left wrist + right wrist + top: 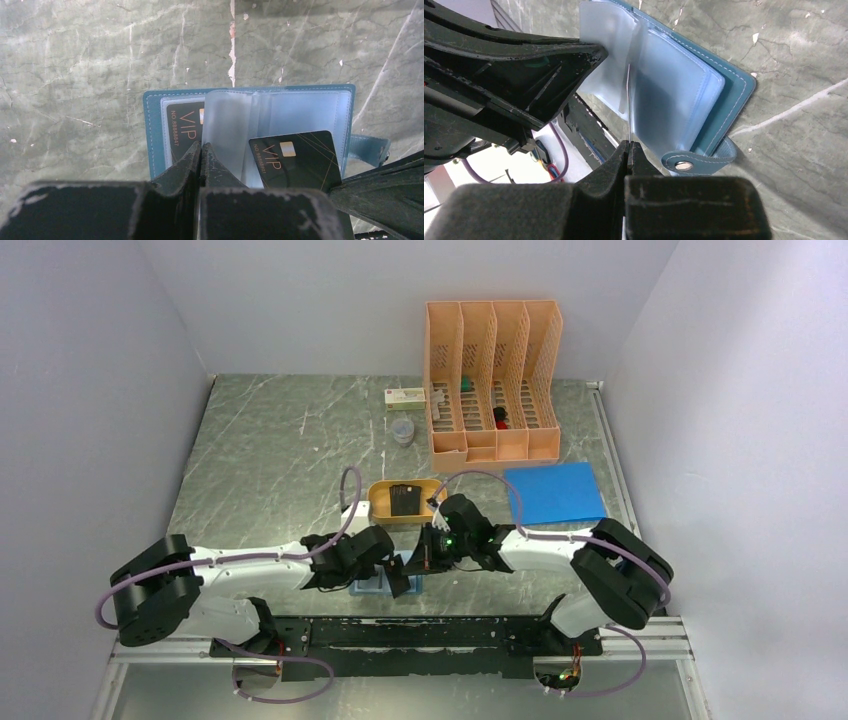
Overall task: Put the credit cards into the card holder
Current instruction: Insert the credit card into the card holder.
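The teal card holder (152,130) lies open on the marble table, its snap tab (684,165) at the near right. One black VIP credit card (185,125) sits in its left clear pocket. My left gripper (201,146) is shut on a raised clear pocket leaf (227,125). A second black VIP credit card (300,157) is held above a right-hand pocket, with my right gripper (629,145) shut on its near edge. Edge-on, that credit card (629,100) shows as a thin line. In the top view both grippers meet over the card holder (372,587).
Just behind the grippers, an orange oval tray (375,502) holds more dark cards (405,500). A bright-blue sheet (555,492) lies to the right. An orange file organizer (492,380), a small cup (402,430) and a white box (405,397) stand at the back.
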You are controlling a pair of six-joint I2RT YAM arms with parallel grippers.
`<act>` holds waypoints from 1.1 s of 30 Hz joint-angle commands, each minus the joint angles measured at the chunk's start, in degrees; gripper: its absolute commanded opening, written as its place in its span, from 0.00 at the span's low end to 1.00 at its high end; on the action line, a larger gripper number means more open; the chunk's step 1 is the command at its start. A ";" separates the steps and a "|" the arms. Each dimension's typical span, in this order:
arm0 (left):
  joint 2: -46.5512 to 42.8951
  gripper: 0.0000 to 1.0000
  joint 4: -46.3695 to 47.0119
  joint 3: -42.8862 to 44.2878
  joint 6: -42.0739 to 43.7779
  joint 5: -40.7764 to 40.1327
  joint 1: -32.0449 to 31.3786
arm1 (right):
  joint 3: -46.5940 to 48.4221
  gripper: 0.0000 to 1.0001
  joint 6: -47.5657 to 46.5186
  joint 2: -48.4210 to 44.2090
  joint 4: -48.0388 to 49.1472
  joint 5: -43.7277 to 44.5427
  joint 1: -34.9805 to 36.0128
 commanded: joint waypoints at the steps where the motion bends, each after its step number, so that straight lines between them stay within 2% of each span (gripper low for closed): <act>1: -0.29 0.05 -4.01 -2.18 -0.67 -1.01 0.41 | 1.07 0.00 1.44 1.51 3.01 -1.14 0.34; 9: -0.18 0.05 -4.01 -2.30 -0.51 -0.24 0.49 | 1.42 0.00 2.76 4.07 5.89 -2.23 0.31; 11: -0.23 0.10 -4.25 -1.96 -0.22 -0.04 0.49 | 1.57 0.00 2.99 4.75 7.01 -2.34 0.33; 17: -2.58 0.32 -5.98 -0.36 1.02 0.64 0.49 | 1.87 0.00 4.11 6.25 9.05 -1.23 0.36; 19: -3.89 0.36 -7.04 0.46 1.37 0.73 0.49 | 2.14 0.00 4.43 6.80 9.60 -1.12 0.35; 28: -9.58 0.37 -13.08 2.25 1.35 -0.83 0.43 | 2.89 0.00 5.58 9.90 12.15 -1.81 0.36; 33: -9.99 0.32 -12.77 -0.68 0.18 -1.85 0.98 | 2.97 0.00 6.44 11.31 13.71 -1.54 0.53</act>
